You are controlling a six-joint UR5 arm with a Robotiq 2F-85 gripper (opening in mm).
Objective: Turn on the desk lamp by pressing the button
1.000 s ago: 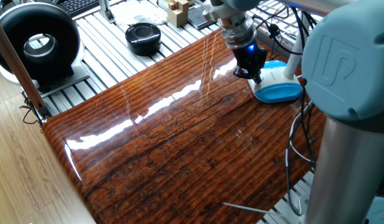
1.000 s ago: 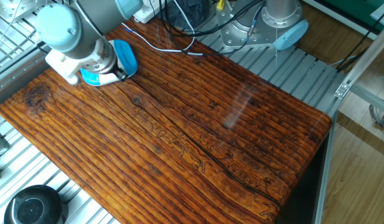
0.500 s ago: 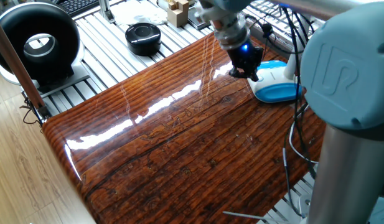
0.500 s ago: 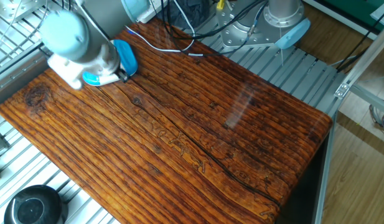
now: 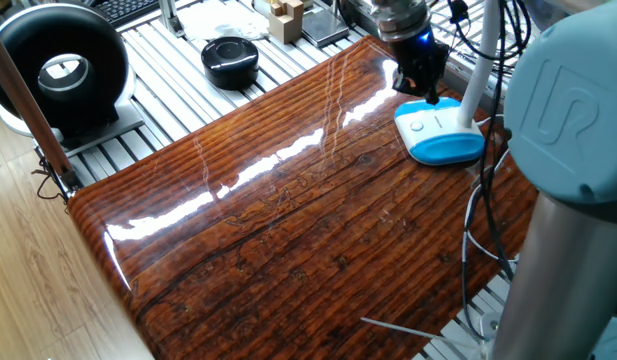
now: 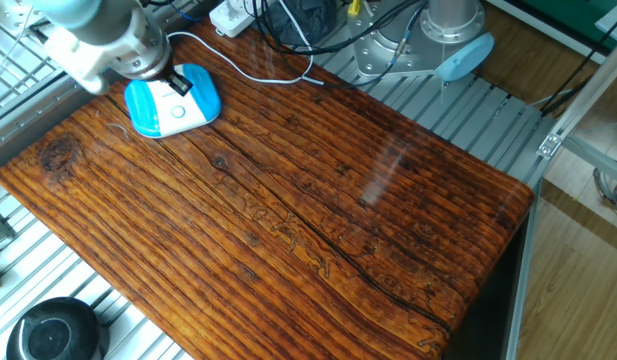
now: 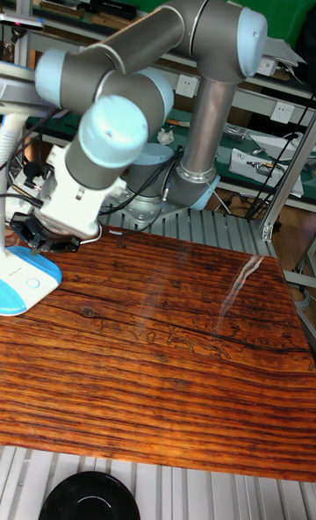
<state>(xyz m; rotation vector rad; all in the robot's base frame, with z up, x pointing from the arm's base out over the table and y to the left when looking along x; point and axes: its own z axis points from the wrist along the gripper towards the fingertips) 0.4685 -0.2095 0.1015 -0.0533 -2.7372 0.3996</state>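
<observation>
The desk lamp (image 5: 440, 136) stands at the table's far right corner, a flat rounded base with a white top, light blue sides and a slim white neck (image 5: 475, 72). A small round button (image 5: 418, 126) shows on the white top, uncovered. My gripper (image 5: 426, 88) hangs just above the back edge of the base, clear of the button. From the other side, the gripper (image 6: 176, 82) is over the far end of the lamp (image 6: 171, 103). The tall view shows the gripper (image 7: 44, 232) above the lamp (image 7: 25, 285). The fingertips are nearly shut.
The wooden table top (image 5: 288, 220) is glossy. A round black disc device (image 5: 230, 58) and a large black ring-shaped device (image 5: 58, 62) sit on the slatted bench beyond it. A white power strip (image 6: 228, 14) and cables (image 6: 278, 68) lie behind the lamp.
The gripper has lifted off the lamp's base and risen almost straight up. The white top and its button, covered before, now show.
</observation>
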